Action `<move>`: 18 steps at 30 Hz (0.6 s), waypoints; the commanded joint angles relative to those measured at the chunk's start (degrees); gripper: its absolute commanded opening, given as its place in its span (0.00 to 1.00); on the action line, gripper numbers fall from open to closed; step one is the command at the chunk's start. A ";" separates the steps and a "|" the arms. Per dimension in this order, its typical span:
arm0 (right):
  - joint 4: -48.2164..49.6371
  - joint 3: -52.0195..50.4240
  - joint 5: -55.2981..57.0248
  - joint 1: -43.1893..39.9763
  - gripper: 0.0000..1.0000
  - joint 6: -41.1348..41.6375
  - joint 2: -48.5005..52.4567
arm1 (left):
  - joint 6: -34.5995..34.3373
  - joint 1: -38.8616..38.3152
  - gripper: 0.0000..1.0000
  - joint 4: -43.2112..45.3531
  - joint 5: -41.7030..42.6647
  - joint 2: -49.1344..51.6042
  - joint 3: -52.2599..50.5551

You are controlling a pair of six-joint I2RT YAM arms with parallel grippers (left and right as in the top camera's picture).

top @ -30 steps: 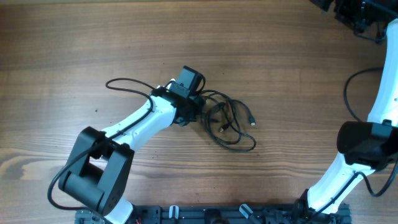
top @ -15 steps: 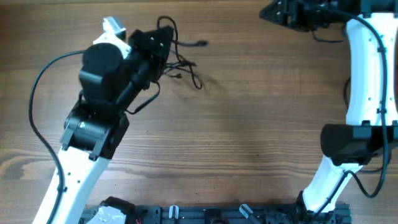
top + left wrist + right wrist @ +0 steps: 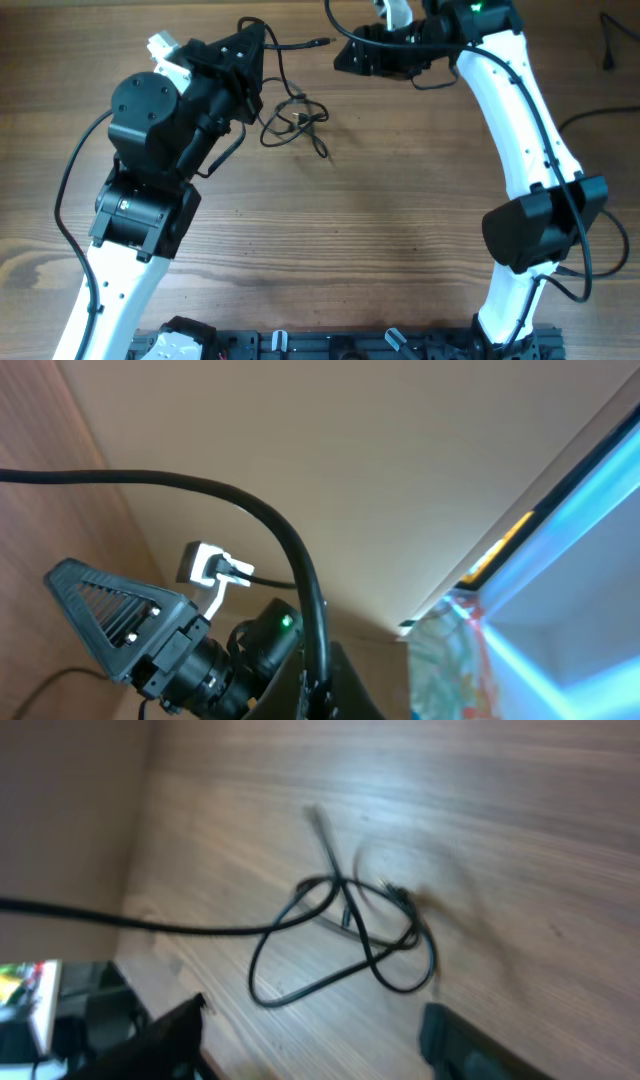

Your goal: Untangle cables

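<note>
The cables (image 3: 292, 118) are thin black cords in a loose tangle at the far left-middle of the wooden table, with one plug end (image 3: 322, 43) sticking out to the right. My left gripper (image 3: 252, 48) is raised above them and shut on one cord, which runs up from the tangle. In the left wrist view that cord (image 3: 250, 510) arcs down into the jaws (image 3: 322, 695). My right gripper (image 3: 345, 57) reaches in from the far right, open and empty. In the right wrist view its fingers (image 3: 310, 1020) spread wide short of the tangle (image 3: 345, 925).
The wooden table (image 3: 400, 220) stretches out in front of the tangle. Thick black robot wires hang along both arms, one at the right edge (image 3: 575, 125). A black rail (image 3: 340, 345) runs along the near edge.
My left gripper has risen with the cord in it, and the tangle now hangs lower. My right arm has swung left toward the cables.
</note>
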 commanded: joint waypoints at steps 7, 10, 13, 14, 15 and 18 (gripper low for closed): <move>16.76 -16.85 -11.72 -0.15 0.76 -7.26 1.51 | 13.73 0.42 0.04 2.99 8.68 -1.01 0.55; 23.82 -18.27 -11.87 1.40 0.75 -6.34 1.51 | 9.68 0.42 0.04 10.43 11.26 -1.01 0.55; 26.75 -18.27 -11.89 3.85 0.75 -8.98 1.51 | 9.64 0.39 0.04 11.26 12.74 -1.05 0.52; 27.76 -18.27 -11.93 4.83 0.75 -9.03 1.51 | 9.62 0.42 0.04 10.08 12.70 -1.05 0.52; 27.91 -18.27 -11.93 5.57 0.75 -9.03 1.51 | 9.62 0.42 0.04 10.10 12.68 -1.05 0.52; 24.20 -18.25 -11.30 4.39 0.73 -8.76 1.49 | 11.30 0.42 0.04 7.89 10.40 -1.05 0.52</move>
